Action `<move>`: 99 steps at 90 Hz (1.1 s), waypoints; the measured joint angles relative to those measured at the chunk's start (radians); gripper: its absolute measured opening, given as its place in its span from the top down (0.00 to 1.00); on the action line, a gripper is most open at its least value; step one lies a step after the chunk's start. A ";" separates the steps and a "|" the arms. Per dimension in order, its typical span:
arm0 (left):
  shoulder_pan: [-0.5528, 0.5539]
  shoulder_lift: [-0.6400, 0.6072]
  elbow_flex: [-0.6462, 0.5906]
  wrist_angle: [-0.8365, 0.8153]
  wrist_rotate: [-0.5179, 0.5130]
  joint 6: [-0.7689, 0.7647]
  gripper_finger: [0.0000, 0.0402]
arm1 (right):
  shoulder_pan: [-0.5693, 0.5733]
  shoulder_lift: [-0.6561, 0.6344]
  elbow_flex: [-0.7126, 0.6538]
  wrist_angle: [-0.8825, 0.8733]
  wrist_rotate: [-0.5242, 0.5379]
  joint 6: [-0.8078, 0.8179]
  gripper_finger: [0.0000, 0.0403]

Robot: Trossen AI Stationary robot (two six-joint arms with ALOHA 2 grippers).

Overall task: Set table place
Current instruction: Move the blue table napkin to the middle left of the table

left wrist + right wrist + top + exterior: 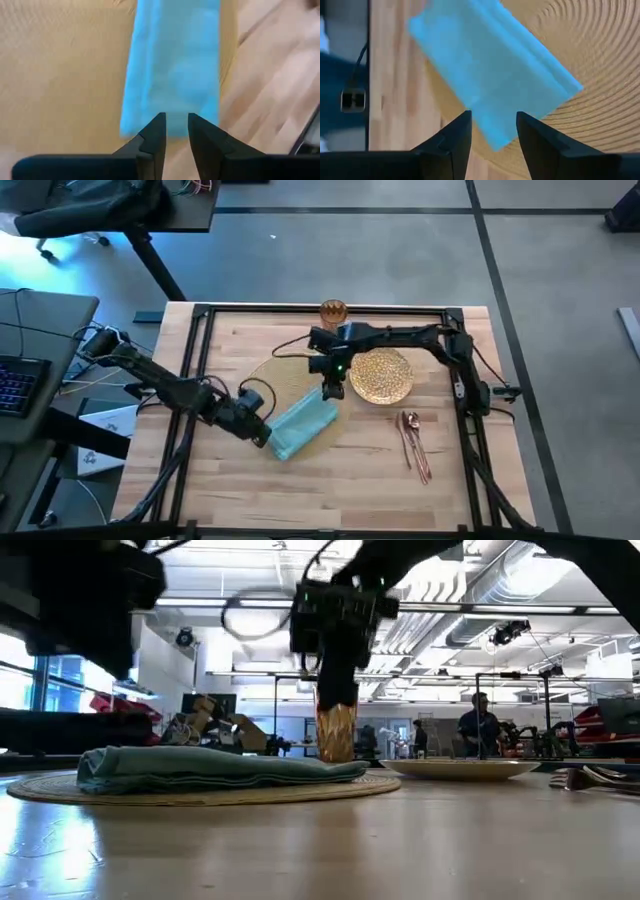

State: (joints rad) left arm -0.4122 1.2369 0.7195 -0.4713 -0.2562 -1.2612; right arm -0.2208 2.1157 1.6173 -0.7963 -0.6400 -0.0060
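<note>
High view is showing the teal napkin [304, 424] lying on the placemat [272, 375], apparently awaiting repositioning, with the left gripper [264, 435] sitting at its near end, fingers narrowly parted and empty, and the right gripper [332, 391] hovering spread over its other end.

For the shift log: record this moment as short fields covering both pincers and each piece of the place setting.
left pincer: open, low at the near end of the napkin
right pincer: open, above the napkin's other end
napkin: teal, folded, lying on the placemat with one end over its edge
placemat: round, woven, flat on the table
plate: gold, just beside the placemat's right side
cup: amber, at the table's far edge
cutlery: grouped on bare wood, nearer than the plate
</note>
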 joint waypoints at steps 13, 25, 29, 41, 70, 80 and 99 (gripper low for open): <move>0.070 0.055 -0.128 0.229 0.118 0.057 0.92 | 0.029 -0.001 -0.106 0.190 0.035 0.130 0.65; 0.086 0.093 -0.177 0.186 0.166 -0.012 0.96 | 0.041 -0.006 -0.114 0.196 0.137 0.163 0.65; 0.086 0.095 -0.179 0.163 0.165 -0.028 0.98 | 0.039 -0.015 -0.114 0.193 0.142 0.155 0.65; 0.086 0.063 -0.153 0.109 0.165 -0.047 1.00 | 0.026 -0.064 -0.113 0.174 0.155 0.119 0.65; 0.090 0.009 -0.085 0.087 0.046 -0.023 0.99 | 0.053 -0.127 -0.111 0.166 0.165 -0.169 0.65; 0.113 0.024 -0.085 0.072 0.053 0.009 0.99 | 0.061 -0.098 -0.111 0.238 0.218 -0.274 0.65; 0.145 0.036 -0.086 0.063 0.099 0.042 0.99 | 0.042 -0.071 -0.111 0.318 0.348 -0.283 0.59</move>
State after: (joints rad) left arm -0.2676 1.2724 0.6334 -0.4084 -0.1570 -1.2190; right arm -0.1791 2.0442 1.5066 -0.4782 -0.2924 -0.2893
